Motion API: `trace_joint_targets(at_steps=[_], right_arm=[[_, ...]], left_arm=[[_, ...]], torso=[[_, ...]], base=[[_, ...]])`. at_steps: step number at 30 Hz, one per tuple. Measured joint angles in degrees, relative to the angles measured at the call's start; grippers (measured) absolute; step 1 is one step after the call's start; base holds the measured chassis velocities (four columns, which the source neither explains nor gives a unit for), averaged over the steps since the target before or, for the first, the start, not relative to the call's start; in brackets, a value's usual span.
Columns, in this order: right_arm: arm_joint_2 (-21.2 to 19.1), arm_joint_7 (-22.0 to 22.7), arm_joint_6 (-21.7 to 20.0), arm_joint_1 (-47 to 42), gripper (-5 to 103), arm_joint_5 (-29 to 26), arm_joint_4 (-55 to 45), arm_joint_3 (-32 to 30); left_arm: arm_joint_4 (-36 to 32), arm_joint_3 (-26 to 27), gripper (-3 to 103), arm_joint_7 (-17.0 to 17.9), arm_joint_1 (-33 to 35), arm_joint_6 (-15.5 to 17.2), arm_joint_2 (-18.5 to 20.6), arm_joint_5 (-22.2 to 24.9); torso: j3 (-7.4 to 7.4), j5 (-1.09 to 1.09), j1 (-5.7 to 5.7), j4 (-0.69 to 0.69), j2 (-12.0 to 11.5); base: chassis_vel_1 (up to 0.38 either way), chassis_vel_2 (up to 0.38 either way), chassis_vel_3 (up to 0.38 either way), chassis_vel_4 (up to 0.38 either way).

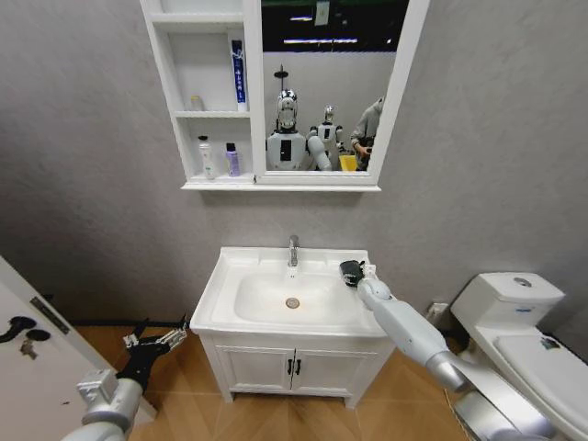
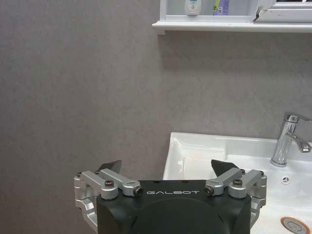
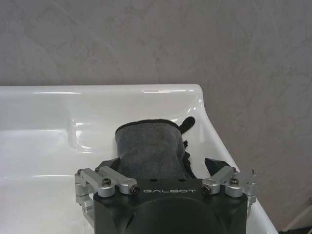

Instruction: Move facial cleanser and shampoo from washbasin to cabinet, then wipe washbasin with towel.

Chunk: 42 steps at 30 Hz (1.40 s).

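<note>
Our right gripper (image 3: 163,168) hung with jaws wide open around the towel (image 3: 148,148) at the washbasin (image 1: 225,276) rim's back right corner, gripping nothing. Closing too high, we judged, might pinch only a fold. Our left gripper (image 1: 156,342) waited open beside the basin.

The head camera is looking forward and down from well back, taking in the cabinet (image 1: 211,101), the washbasin (image 1: 220,294) and the floor. The left wrist camera is sitting low beside the basin's left end, peering over the left gripper (image 2: 165,171) toward the wall, catching the tap (image 2: 287,139) and the cabinet's underside. The right wrist camera is hovering close over the basin's right rear corner, facing the wall across the right gripper (image 3: 163,168) and the towel (image 3: 148,146). All three are sharing the washbasin.
</note>
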State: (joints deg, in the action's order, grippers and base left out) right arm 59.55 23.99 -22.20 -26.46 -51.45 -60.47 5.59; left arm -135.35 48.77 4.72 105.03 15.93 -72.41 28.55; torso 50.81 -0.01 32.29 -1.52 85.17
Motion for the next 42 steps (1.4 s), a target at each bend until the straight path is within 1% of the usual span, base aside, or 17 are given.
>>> trace_joint_targets(at_steps=[2, 3, 5, 9, 10, 11, 17, 20, 23, 33, 34, 35, 38, 39, 40, 42], right_arm=[[-0.2, 0.1, -0.1, 0.1, 95, 0.0, -0.5, 0.1], [-0.2, 0.1, -0.2, 0.3, 98, -0.1, -0.5, 0.3], [0.0, 0.1, -0.2, 0.8, 99, -0.1, 0.1, 0.5], [1.0, 0.0, -0.2, 2.2, 99, -0.2, 2.2, 1.4], [1.4, -0.1, -0.2, 3.0, 101, -0.2, 3.1, 1.7], [1.7, -0.2, -0.2, 3.8, 99, -0.4, 3.9, 2.1], [3.1, -1.2, 0.1, 5.4, 98, -0.2, 6.7, 3.1], [2.9, -1.2, 0.1, 5.2, 98, -0.2, 6.6, 3.1], [2.7, -1.3, 0.1, 4.6, 98, -0.1, 6.5, 2.9], [2.8, -2.3, 0.1, 5.3, 98, 0.3, 8.1, 3.0], [3.0, -2.4, 0.1, 5.4, 97, 0.3, 8.4, 3.2], [2.9, -2.5, 0.2, 5.6, 95, 0.2, 8.9, 3.6], [2.7, -2.6, 0.4, 5.7, 93, 0.1, 9.1, 4.0], [2.5, -2.6, 0.4, 5.7, 88, -0.1, 9.2, 4.1], [2.5, -2.6, 0.4, 5.7, 88, -0.1, 9.2, 4.1], [2.5, -2.7, 0.4, 5.8, 81, -0.3, 9.4, 4.1]], left_arm=[[0.0, 0.0, 100, 0.0, 0.0, 0.0, 0.0, 0.0], [0.0, 0.0, 100, 0.0, 0.0, 0.0, 0.0, 0.0], [0.0, 0.0, 100, 0.0, 0.0, 0.0, 0.0, 0.0], [0.0, 0.0, 100, 0.0, 0.0, 0.0, 0.0, 0.0], [0.0, 0.0, 100, 0.0, 0.0, 0.0, 0.0, 0.0], [0.0, 0.0, 100, 0.0, 0.0, 0.0, 0.0, 0.0], [0.0, 0.0, 100, 0.0, 0.0, 0.0, 0.0, 0.0], [0.0, 0.0, 100, 0.0, 0.0, 0.0, 0.0, 0.0], [0.0, 0.0, 100, 0.0, 0.0, 0.0, 0.0, 0.0], [0.0, 0.0, 100, 0.0, 0.0, 0.0, 0.0, 0.0], [0.0, 0.0, 100, 0.0, 0.0, 0.0, 0.0, 0.0], [0.0, 0.0, 100, 0.0, 0.0, 0.0, 0.0, 0.0], [0.0, 0.0, 100, 0.0, 0.0, 0.0, 0.0, 0.0], [0.0, 0.0, 100, 0.0, 0.0, 0.0, 0.0, 0.0], [0.0, 0.0, 100, 0.0, 0.0, 0.0, 0.0, 0.0], [0.0, 0.0, 100, 0.0, 0.0, 0.0, 0.0, 0.0]], torso=[[0.0, 0.0, 0.0, 0.0, 0.0], [0.0, 0.01, 0.0, 0.0, 0.0], [0.0, 0.01, 0.0, 0.0, 0.0], [0.0, 0.02, 0.0, 0.01, 0.0], [0.0, 0.01, 0.0, 0.0, 0.0], [0.0, 0.0, 0.0, 0.01, 0.0], [0.0, 0.01, 0.0, 0.02, 0.0], [0.0, -0.01, 0.0, 0.02, 0.0], [0.0, 0.03, 0.0, 0.0, 0.0], [0.0, 0.01, 0.0, 0.0, 0.0], [0.0, 0.01, 0.0, 0.01, 0.0], [0.0, 0.01, 0.0, 0.01, 0.0], [0.0, 0.01, 0.0, 0.01, 0.0], [0.0, 0.01, 0.0, 0.0, 0.0], [0.0, 0.01, 0.0, 0.0, 0.0], [0.0, 0.01, 0.0, 0.01, 0.0]], base=[[0.0, 0.0, 0.0, 0.0], [0.0, 0.0, 0.0, 0.0], [0.0, 0.0, 0.0, 0.0], [0.0, 0.0, 0.0, 0.0], [0.0, 0.0, 0.0, 0.0], [0.0, 0.0, 0.0, 0.0], [0.0, 0.0, 0.0, 0.0], [0.0, 0.0, 0.0, 0.0], [0.0, 0.0, 0.0, 0.0], [0.0, 0.0, 0.0, 0.0], [0.0, 0.0, 0.0, 0.0], [0.0, 0.0, 0.0, 0.0], [0.0, 0.0, 0.0, 0.0], [0.0, 0.0, 0.0, 0.0], [0.0, 0.0, 0.0, 0.0], [0.0, 0.0, 0.0, 0.0]])
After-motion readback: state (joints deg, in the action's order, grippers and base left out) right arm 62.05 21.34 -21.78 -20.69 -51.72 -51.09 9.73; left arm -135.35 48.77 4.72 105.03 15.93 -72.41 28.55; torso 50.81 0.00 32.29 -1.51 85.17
